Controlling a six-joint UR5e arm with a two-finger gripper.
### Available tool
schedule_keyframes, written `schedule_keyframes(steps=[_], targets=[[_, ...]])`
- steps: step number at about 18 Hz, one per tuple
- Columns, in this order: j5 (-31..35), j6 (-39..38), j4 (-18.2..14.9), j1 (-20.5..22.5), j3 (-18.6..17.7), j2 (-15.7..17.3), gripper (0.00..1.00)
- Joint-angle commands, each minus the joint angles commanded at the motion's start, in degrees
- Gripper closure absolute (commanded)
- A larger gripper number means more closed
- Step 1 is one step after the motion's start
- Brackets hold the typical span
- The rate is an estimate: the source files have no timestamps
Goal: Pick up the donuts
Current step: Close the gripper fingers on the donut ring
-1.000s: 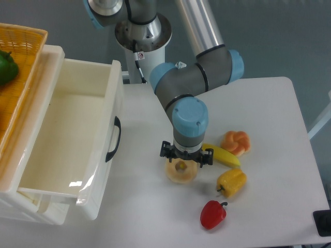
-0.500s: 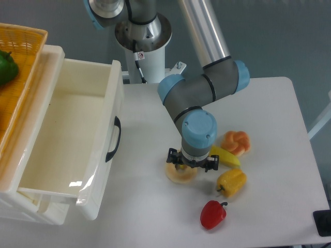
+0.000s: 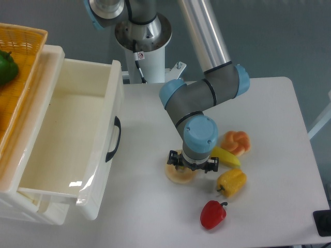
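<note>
The donut (image 3: 177, 175) is a pale cream-tan flat ring lying on the white table. Only its left and lower edge shows. My gripper (image 3: 192, 168) stands straight over it and covers its right part and its centre hole. The fingers show at either side of the wrist, wide open, but I cannot tell whether they touch the donut.
A banana (image 3: 226, 155), an orange twisted pastry (image 3: 236, 141), a yellow pepper (image 3: 232, 182) and a red pepper (image 3: 213, 214) lie close to the right and below. An open white drawer (image 3: 72, 139) stands at the left, beside a wicker basket (image 3: 20, 62) holding a green pepper (image 3: 6, 67).
My gripper has moved right and down over the donut, and now hides its centre hole, which showed a second ago. The donut has not moved.
</note>
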Motion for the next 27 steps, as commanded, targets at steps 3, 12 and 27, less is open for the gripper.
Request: schedule_keyframes(steps=[3,12,27], targets=[[0.3,-0.2,0.1,0.0,-0.1,-0.3,0.0],[1.7,0.0,0.2,0.0,-0.2,-0.9,0.0],[1.6,0.0,0.0,-0.2,-0.2,-1.2,0.36]])
